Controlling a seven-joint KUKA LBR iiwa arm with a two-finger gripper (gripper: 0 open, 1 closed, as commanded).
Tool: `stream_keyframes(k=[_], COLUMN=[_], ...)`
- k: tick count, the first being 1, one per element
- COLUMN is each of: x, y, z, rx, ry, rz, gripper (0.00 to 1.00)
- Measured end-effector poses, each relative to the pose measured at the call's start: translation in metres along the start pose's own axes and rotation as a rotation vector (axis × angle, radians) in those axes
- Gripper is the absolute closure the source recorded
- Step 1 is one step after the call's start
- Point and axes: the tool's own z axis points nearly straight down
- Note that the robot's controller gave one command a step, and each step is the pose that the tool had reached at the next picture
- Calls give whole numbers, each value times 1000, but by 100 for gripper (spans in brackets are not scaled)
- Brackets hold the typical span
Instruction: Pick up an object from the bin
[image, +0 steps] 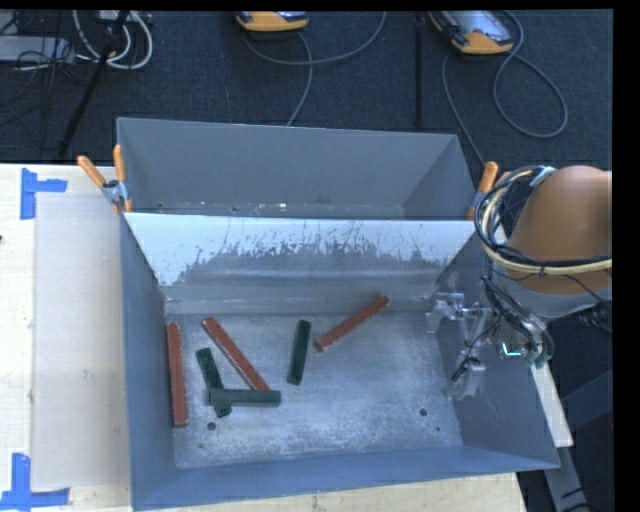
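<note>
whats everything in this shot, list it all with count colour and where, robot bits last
bin: one, grey metal, middle of the view
red-brown sticks: three, red-brown; one slanted near the floor's middle, one slanted at the left, one lying along the left wall
dark green sticks: three, dark green; one lying alone near the middle, two meeting end to end at the lower left
gripper: one, silver metal, inside the bin by its right wall, apart from every stick
arm: one, orange cover with looped cables, at the bin's right rim
</note>
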Motion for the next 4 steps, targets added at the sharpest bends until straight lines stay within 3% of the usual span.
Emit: stream_keyframes(k=[1, 2, 3, 4], x=[-88, -89, -95, -96], y=[66, 105, 110, 114], z=[123, 90, 91, 123], rx=[1, 3, 2, 2], ry=[-11, -12, -11, -5], rz=[-255, -484, -386, -412], gripper=[0, 0, 0, 0])
